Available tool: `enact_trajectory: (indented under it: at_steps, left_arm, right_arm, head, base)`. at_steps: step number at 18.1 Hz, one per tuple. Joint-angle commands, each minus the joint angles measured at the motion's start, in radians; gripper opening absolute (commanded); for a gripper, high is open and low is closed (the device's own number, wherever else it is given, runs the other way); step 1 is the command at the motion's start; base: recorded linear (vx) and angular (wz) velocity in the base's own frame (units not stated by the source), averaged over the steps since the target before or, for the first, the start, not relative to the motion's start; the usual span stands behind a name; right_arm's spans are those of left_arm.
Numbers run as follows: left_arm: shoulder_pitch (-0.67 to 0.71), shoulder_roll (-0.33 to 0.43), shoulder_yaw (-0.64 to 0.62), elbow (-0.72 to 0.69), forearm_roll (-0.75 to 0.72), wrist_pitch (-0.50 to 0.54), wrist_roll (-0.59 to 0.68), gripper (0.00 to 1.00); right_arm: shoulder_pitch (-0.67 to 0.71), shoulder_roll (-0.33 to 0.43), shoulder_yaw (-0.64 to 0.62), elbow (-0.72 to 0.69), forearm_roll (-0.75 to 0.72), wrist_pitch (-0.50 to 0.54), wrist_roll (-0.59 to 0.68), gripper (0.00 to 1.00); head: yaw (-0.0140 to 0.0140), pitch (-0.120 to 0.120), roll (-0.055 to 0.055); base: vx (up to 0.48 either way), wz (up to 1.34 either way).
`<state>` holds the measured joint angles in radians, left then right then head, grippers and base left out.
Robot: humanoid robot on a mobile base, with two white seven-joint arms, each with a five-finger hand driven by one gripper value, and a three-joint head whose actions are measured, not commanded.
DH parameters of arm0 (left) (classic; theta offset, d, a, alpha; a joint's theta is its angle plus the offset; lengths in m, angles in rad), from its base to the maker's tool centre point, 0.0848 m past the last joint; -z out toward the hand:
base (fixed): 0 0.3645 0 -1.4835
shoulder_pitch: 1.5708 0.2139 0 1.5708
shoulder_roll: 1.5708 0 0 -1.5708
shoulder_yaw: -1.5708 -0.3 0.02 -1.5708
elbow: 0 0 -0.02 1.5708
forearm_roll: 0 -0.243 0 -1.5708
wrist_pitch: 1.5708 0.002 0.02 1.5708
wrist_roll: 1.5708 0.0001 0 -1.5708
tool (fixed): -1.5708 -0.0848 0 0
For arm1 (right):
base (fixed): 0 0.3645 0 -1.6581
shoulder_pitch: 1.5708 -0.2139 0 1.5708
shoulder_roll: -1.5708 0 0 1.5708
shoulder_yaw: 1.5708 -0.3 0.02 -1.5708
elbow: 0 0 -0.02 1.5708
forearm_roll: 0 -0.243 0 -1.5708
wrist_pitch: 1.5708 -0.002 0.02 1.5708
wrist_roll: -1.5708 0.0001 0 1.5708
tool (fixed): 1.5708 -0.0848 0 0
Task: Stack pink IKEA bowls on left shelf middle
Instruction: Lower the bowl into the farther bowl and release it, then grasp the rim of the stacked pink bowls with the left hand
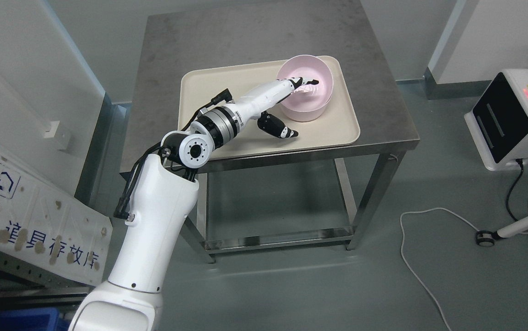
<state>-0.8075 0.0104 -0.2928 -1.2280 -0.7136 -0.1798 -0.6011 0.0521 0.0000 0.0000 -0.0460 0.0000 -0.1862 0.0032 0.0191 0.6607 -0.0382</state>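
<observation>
Pink bowl (305, 87) sits on the beige tray (227, 92) atop the steel bench (190, 41); the left hand (286, 99) reaches over its near wall, fingers (307, 82) inside, thumb (278, 127) outside.

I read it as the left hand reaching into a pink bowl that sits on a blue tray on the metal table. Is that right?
Not quite: the tray is beige, not blue. The head view shows the left hand with fingers inside the pink bowl and its thumb outside the wall, the bowl sitting on that tray on the metal table.
</observation>
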Motion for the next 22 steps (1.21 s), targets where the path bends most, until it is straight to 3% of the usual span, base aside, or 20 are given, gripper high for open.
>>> enact_trajectory:
  at_steps: [1, 4, 13, 22]
  left_arm:
    - [-0.015, 0.007, -0.045, -0.011, -0.099, 0.028, -0.006, 0.78]
    - [-0.022, 0.007, -0.046, -0.011, -0.113, 0.028, -0.008, 0.68]
    - [-0.056, 0.007, -0.135, 0.01, -0.208, 0.028, -0.005, 0.62]
    - [-0.056, 0.007, -0.14, 0.018, -0.214, 0.019, -0.005, 0.39]
  right_arm:
    - [0.0, -0.017, -0.011, 0.0, 0.008, 0.001, 0.0, 1.0]
    - [0.0, -0.017, -0.011, 0.0, 0.008, 0.001, 0.0, 1.0]
    - [0.0, -0.017, -0.011, 0.0, 0.008, 0.001, 0.001, 1.0]
    - [0.0, -0.017, -0.011, 0.0, 0.008, 0.001, 0.0, 1.0]
  head:
    - [0.0, 0.0, 0.0]
    - [0.0, 0.0, 0.0]
    - [0.0, 0.0, 0.0]
    - [0.0, 0.0, 0.0]
  base:
    - [0.0, 0.0]
    - [0.0, 0.0]
    - [0.0, 0.0]
    - [0.0, 0.0]
